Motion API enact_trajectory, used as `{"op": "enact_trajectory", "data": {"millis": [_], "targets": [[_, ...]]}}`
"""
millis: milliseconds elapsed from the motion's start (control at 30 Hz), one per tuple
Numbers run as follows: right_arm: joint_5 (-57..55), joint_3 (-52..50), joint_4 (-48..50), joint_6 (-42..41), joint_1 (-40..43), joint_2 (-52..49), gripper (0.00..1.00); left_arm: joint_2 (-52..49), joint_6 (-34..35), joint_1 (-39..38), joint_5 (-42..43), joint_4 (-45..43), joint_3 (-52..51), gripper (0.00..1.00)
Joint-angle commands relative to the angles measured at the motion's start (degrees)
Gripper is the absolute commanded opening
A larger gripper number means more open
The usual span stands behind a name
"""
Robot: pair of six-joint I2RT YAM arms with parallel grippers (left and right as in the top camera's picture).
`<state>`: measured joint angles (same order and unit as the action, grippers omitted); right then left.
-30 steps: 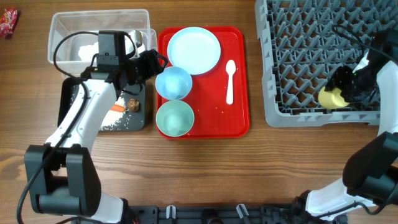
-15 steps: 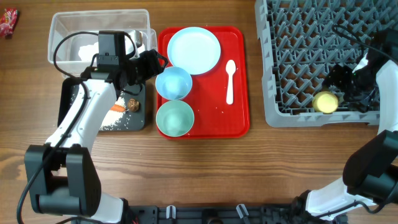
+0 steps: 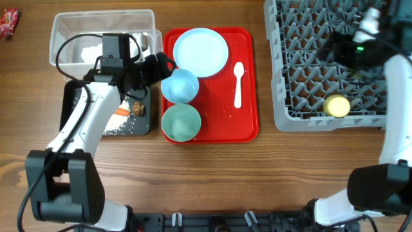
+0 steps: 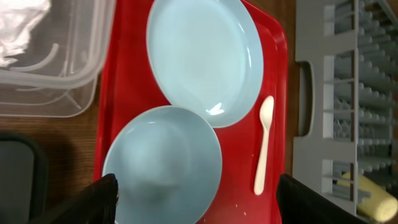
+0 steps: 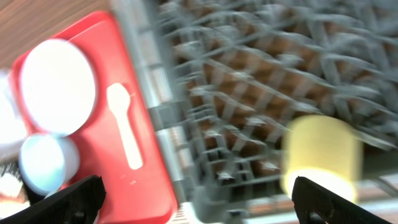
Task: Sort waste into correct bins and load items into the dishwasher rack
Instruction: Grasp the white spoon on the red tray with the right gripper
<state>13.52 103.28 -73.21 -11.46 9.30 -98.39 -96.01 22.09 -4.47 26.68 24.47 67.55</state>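
Overhead: the yellow cup (image 3: 337, 106) is sitting among the pegs at the rack's (image 3: 278, 77) near edge. The right gripper (image 3: 333, 44) is hovering well apart from it, fingers spread and empty, so the cup looks placed. The left gripper (image 3: 164, 64) is hanging over the blue bowl (image 3: 179, 86) on the red tray (image 3: 248, 122), fingers spread, probably lining up a grab. The plate (image 3: 201, 51) and spoon (image 3: 237, 84) are waiting on the tray.

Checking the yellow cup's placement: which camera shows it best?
The overhead view: the yellow cup sits sharp and whole in the dishwasher rack near its front edge. The right wrist view shows it large but blurred; the left wrist view catches only part at the frame's corner.
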Motion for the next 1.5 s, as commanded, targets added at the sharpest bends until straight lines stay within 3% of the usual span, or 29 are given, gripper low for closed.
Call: {"op": "enact_trajectory", "data": {"millis": [0, 100, 233, 300, 467, 700, 833, 900, 1233, 1300, 1400, 1467], "targets": [[2.3, 0.1, 3.4, 0.9, -8.9, 0.5, 1.0, 1.5, -5.6, 0.1, 5.2, 0.3, 0.7, 0.78], [-0.9, -1.1, 7.4, -1.2, -15.0, -0.1, 1.0, 4.8, -5.6, 0.1, 5.2, 0.3, 0.7, 0.75], [-1.0, -3.5, 13.3, -1.2, -20.5, -2.4, 0.98, 9.7, -5.4, 0.1, 6.5, 0.3, 0.7, 0.8], [-1.0, -4.9, 17.4, -1.1, -23.1, -5.3, 0.94, 11.3, -5.4, 0.1, 6.5, 0.3, 0.7, 0.87], [-1.1, -5.5, 21.9, 0.6, -27.7, -14.3, 0.81, 11.6, -4.9, 0.1, 6.5, 1.0, 0.7, 0.89], [-4.2, -5.5, 21.7, 1.0, -28.5, -26.0, 0.62, 11.6, -5.0, 0.1, 6.5, 2.7, 0.7, 0.98], [-7.9, -5.5, 21.6, 1.0, -28.5, -27.4, 0.57, 11.6, -5.0, 0.1, 6.5, 2.8, 0.7, 1.0], [-8.7, -5.5, 22.2, 1.0, -28.5, -27.8, 0.47, 11.6, -5.0, 0.1, 6.5, 2.8, 0.7, 1.0], [-8.7, -5.5, 23.5, 2.6, -28.5, -31.3, 0.46, 11.6, -4.9, 0.1, 6.5, 2.8, 0.7, 1.0], [-8.7, -5.5, 23.6, 3.0, -28.5, -31.5, 0.38, 11.6, -4.9, 0.1, 7.6, 2.8, 0.7, 1.0], [-9.7, -5.5, 23.7, 2.9, -28.5, -31.6, 0.18, 11.6, -4.9, 0.1, 9.1, 2.9, 0.7, 1.0], [-9.7, -5.6, 23.7, 2.9, -28.5, -31.6, 0.13, 11.6, -4.9, 0.1, 9.1, 3.1, 0.7, 1.0]]}}
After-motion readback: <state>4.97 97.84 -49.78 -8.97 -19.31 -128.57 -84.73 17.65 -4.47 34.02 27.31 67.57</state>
